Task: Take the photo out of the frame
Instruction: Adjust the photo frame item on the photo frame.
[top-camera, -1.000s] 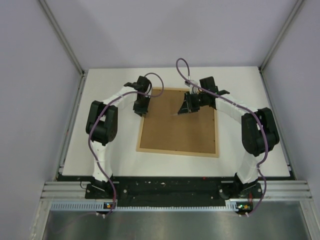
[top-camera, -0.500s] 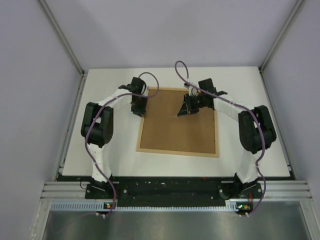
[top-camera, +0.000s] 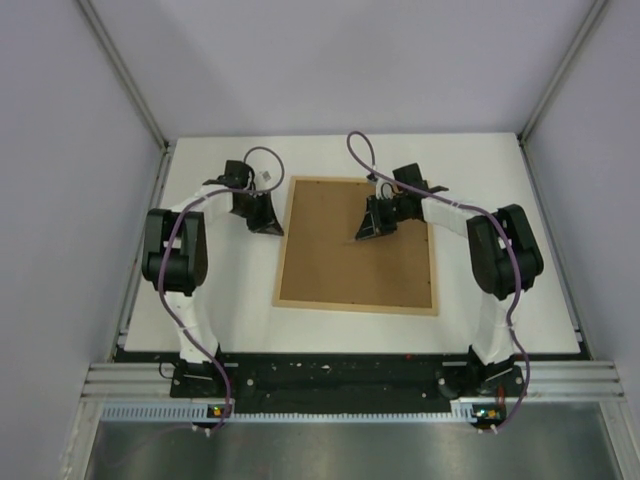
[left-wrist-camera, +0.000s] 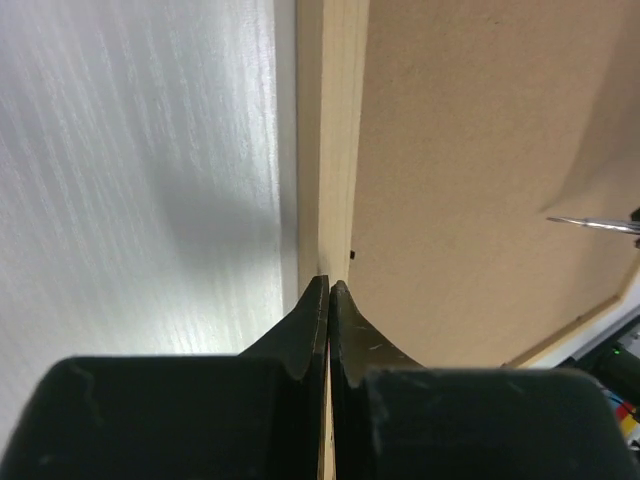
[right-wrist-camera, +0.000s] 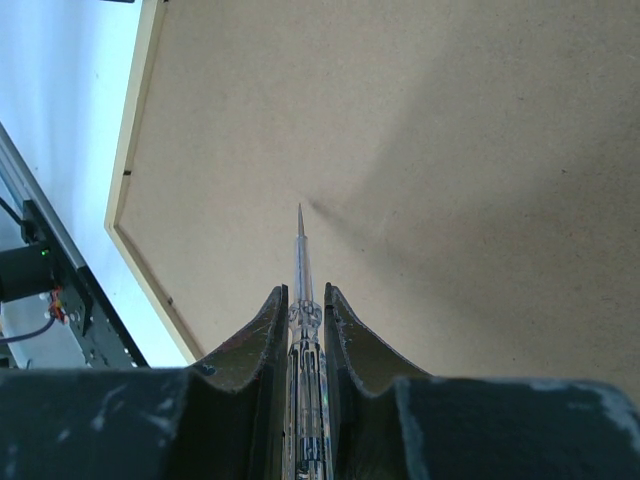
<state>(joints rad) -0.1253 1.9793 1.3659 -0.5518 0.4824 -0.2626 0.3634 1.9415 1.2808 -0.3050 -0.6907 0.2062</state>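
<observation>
The frame (top-camera: 355, 305) lies face down on the white table, its thin light-wood border around the plain brown backing board (top-camera: 350, 265). The photo is hidden under the board. My left gripper (top-camera: 267, 226) is shut and empty, at the frame's left border about halfway along it; the left wrist view shows its tips (left-wrist-camera: 329, 285) in line with that border (left-wrist-camera: 335, 150). My right gripper (top-camera: 364, 232) is shut on a clear-handled screwdriver (right-wrist-camera: 302, 260). Its metal tip points at the board (right-wrist-camera: 420, 150) in the far middle, just above the surface.
The screwdriver's tip also shows at the right edge of the left wrist view (left-wrist-camera: 595, 225). White table (top-camera: 220, 310) lies around the frame. The black base rail (top-camera: 330, 375) runs along the near edge. Grey walls stand on both sides.
My left gripper has turned and closed just outside the frame's left border. My right gripper has moved down slightly with the screwdriver.
</observation>
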